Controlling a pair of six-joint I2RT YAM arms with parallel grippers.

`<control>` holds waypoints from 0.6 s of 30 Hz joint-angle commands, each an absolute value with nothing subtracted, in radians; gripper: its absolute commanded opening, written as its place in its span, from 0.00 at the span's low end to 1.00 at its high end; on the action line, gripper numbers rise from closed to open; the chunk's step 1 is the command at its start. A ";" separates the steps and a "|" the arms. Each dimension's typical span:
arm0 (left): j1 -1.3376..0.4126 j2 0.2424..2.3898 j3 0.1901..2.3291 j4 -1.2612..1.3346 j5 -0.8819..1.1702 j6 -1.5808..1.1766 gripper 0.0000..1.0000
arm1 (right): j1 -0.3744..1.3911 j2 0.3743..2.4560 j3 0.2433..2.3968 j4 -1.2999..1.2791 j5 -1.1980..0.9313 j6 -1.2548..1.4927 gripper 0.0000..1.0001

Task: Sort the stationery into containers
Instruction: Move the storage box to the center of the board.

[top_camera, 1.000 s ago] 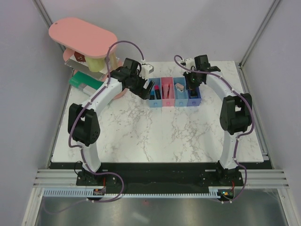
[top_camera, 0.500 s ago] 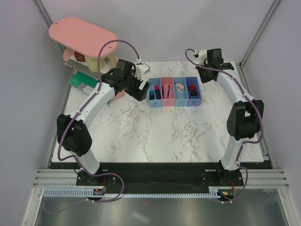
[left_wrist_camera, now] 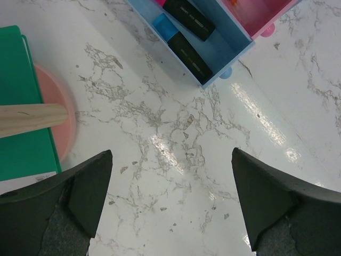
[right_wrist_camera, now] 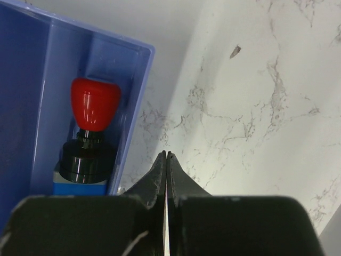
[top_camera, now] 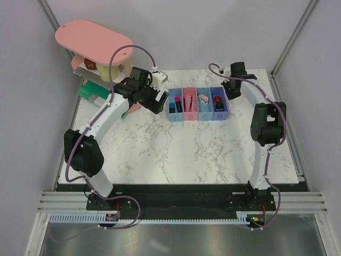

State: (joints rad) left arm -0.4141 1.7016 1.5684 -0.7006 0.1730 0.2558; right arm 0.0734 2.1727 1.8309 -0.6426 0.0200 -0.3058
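Four small bins stand in a row: light blue [top_camera: 172, 112], pink [top_camera: 189, 113], light blue [top_camera: 203, 112], purple-blue [top_camera: 219, 113]. The left bin [left_wrist_camera: 234, 53] holds a black marker with a pink cap [left_wrist_camera: 189, 18] and a blue-and-black item [left_wrist_camera: 181, 48]. A thin red pen [top_camera: 187, 101] lies in the pink bin. A pale eraser [top_camera: 203, 98] lies in the third. The red-and-black knob piece [right_wrist_camera: 93, 133] sits in the purple-blue bin [right_wrist_camera: 32, 80]. My left gripper [left_wrist_camera: 171, 202] is open and empty over bare table left of the bins. My right gripper [right_wrist_camera: 167, 157] is shut and empty, just right of the purple-blue bin.
A green flat box [left_wrist_camera: 21, 106] lies at the far left beside a pink round base [left_wrist_camera: 58, 117] with a wooden post [left_wrist_camera: 32, 118]. The large pink oval-topped stand [top_camera: 93, 41] is at the back left. The marble table [top_camera: 176, 154] has walls behind and beside it.
My right gripper has moved to the right, to just beside the purple-blue bin. My left gripper has drawn slightly left, away from the bins.
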 commanded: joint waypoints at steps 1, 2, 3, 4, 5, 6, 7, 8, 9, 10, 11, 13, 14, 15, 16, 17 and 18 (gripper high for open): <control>-0.397 1.675 1.574 -0.667 0.170 0.265 1.00 | 0.078 2.165 1.804 -0.591 0.002 -0.284 0.00; -0.396 1.674 1.574 -0.667 0.170 0.265 1.00 | 0.077 2.161 1.793 -0.585 0.002 -0.281 0.00; -0.391 1.674 1.572 -0.667 0.175 0.265 1.00 | 0.078 2.157 1.784 -0.575 0.003 -0.279 0.00; -0.390 1.674 1.572 -0.666 0.176 0.264 1.00 | 0.078 2.152 1.770 -0.571 -0.026 -0.278 0.00; -0.388 1.672 1.571 -0.666 0.176 0.264 1.00 | 0.078 2.152 1.767 -0.571 -0.034 -0.278 0.00; -0.385 1.674 1.571 -0.666 0.181 0.264 1.00 | 0.080 2.149 1.763 -0.571 -0.038 -0.275 0.00; -0.384 1.672 1.571 -0.664 0.179 0.262 1.00 | 0.084 2.146 1.760 -0.571 -0.044 -0.275 0.00; -0.383 1.672 1.571 -0.664 0.181 0.261 1.00 | 0.084 2.143 1.756 -0.569 -0.051 -0.276 0.00; -0.382 1.669 1.571 -0.666 0.183 0.261 1.00 | 0.092 2.141 1.756 -0.571 -0.052 -0.278 0.00; -0.380 1.669 1.569 -0.663 0.186 0.258 1.00 | 0.095 2.135 1.752 -0.568 -0.052 -0.281 0.00; -0.380 1.667 1.569 -0.661 0.186 0.258 1.00 | 0.101 2.135 1.750 -0.568 -0.055 -0.281 0.00; -0.377 1.667 1.566 -0.661 0.189 0.255 1.00 | 0.115 2.129 1.750 -0.568 -0.058 -0.278 0.00; -0.377 1.666 1.565 -0.661 0.189 0.256 1.00 | 0.127 2.129 1.750 -0.569 -0.058 -0.276 0.00; -0.379 1.664 1.563 -0.661 0.192 0.255 1.00 | 0.132 2.128 1.750 -0.566 -0.058 -0.275 0.00; -0.377 1.663 1.560 -0.660 0.192 0.253 1.00 | 0.138 2.128 1.750 -0.566 -0.060 -0.272 0.00; -0.376 1.661 1.559 -0.658 0.192 0.253 1.00 | 0.147 2.129 1.749 -0.565 -0.057 -0.270 0.00; -0.376 1.661 1.555 -0.658 0.193 0.253 1.00 | 0.153 2.126 1.749 -0.566 -0.057 -0.267 0.00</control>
